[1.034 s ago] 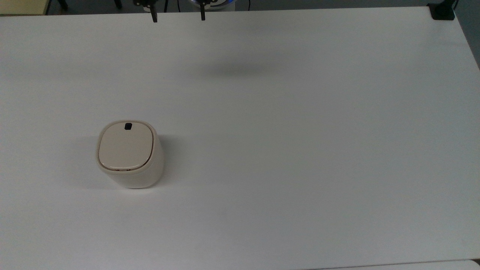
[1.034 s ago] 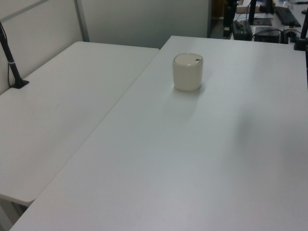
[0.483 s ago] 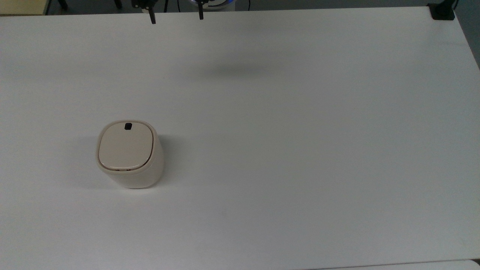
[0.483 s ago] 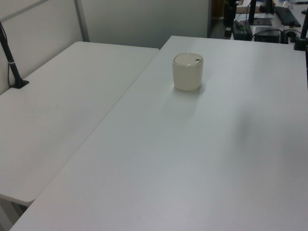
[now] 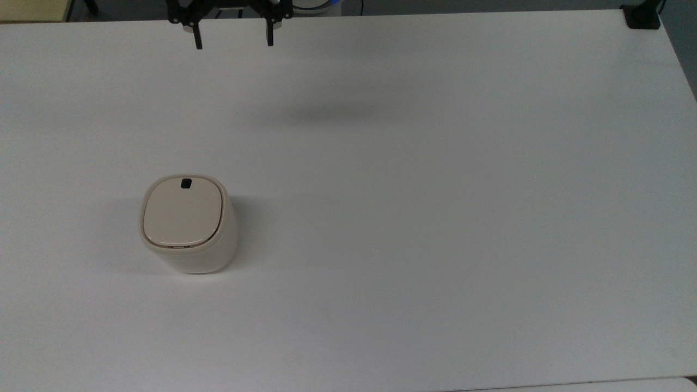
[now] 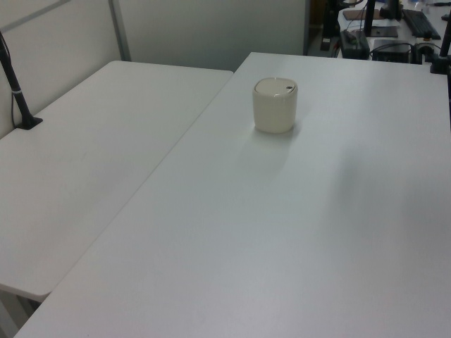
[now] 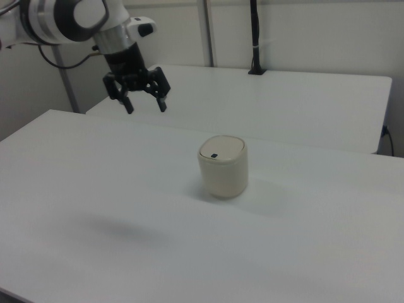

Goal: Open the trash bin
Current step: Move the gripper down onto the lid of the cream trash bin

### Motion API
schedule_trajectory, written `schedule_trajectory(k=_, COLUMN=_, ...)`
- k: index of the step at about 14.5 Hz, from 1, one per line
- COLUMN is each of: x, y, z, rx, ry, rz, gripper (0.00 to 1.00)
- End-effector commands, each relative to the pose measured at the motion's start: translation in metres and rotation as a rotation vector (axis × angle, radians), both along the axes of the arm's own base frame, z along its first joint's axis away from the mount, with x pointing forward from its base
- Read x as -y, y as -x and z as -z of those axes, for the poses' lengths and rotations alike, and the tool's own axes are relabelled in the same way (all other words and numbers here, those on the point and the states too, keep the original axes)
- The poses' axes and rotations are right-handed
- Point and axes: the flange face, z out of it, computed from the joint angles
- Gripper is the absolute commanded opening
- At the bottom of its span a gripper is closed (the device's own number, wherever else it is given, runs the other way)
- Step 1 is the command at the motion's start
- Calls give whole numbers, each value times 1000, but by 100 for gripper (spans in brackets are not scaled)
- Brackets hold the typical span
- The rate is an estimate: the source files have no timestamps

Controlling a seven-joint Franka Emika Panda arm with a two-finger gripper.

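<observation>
top view: trash bin [image 5: 188, 223] stands upright on the white counter [image 5: 435, 190], in the top view's left half, lid [image 5: 182, 211] shut flat, small black button [image 5: 186, 183] at the lid edge facing the gripper's side. gripper [image 5: 233, 41] hangs at the far counter edge, well apart from the bin, fingers [image 5: 197, 39] spread wide, holding nothing.

right view: gripper [image 7: 144, 105] is high above the counter, to the right view's left of the bin [image 7: 223, 165], fingers pointing down. its soft shadow [image 7: 120, 228] lies on the counter.

left view: bin [image 6: 275, 105] sits near the counter's far end.
</observation>
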Motion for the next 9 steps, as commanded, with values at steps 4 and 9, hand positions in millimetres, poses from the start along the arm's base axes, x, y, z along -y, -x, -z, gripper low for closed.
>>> schedule_trajectory(k=4, x=50, y=-24, z=16, rx=138, ry=-16, rz=161, gripper=36)
schedule_trajectory(k=9, x=56, y=-55, z=55, rx=273, ry=-82, rz=385, gripper=0)
